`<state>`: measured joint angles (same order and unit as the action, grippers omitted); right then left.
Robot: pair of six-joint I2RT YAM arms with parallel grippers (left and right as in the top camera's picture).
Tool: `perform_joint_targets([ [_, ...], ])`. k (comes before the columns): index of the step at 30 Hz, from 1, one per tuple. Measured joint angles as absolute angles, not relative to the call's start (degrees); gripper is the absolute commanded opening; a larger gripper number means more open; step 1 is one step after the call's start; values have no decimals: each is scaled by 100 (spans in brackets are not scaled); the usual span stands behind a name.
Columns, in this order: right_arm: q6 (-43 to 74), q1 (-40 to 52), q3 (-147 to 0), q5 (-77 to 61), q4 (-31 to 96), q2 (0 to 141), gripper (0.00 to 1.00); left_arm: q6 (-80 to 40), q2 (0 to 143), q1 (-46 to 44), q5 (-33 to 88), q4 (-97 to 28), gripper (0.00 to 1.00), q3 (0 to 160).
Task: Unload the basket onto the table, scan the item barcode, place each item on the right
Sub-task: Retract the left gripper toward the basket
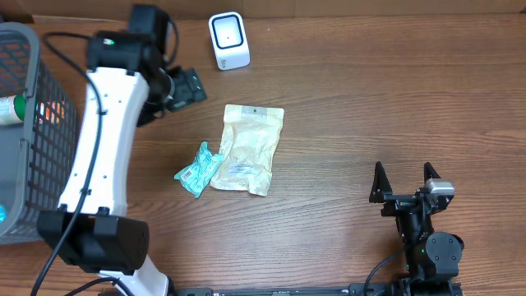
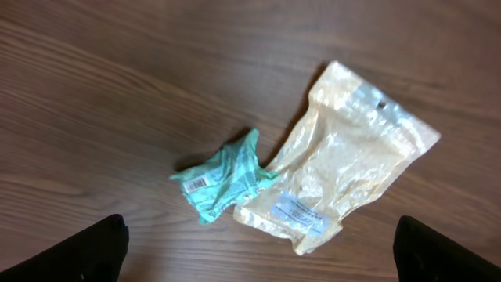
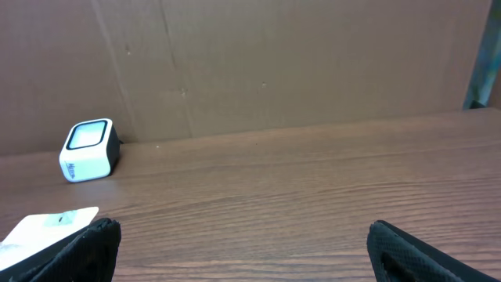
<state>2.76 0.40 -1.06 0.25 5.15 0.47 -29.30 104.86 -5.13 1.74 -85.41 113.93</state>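
A crumpled teal packet (image 1: pixel 197 169) (image 2: pixel 223 177) lies on the wooden table with a barcode facing up. Its edge touches a beige plastic pouch (image 1: pixel 246 148) (image 2: pixel 344 172) with a white-blue label. The white barcode scanner (image 1: pixel 228 39) (image 3: pixel 89 149) stands at the back of the table. My left gripper (image 1: pixel 186 87) (image 2: pixel 262 258) hovers open and empty, up and to the left of both items. My right gripper (image 1: pixel 403 182) (image 3: pixel 246 258) rests open and empty near the front right, facing the scanner from far off.
A grey wire basket (image 1: pixel 33 123) holding several items stands at the left edge, beside the left arm. A brown cardboard wall (image 3: pixel 274 63) closes off the back of the table.
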Motion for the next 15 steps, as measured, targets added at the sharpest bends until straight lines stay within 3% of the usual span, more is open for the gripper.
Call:
perform_joint_targets([
  [6,279,40,-106,25,517,47,100,-2646,10274,222,51,-9118,97,12401],
  [15,276,40,-106,23,515,47,100,-2366,9695,1664,-427,-9502,98,12580],
])
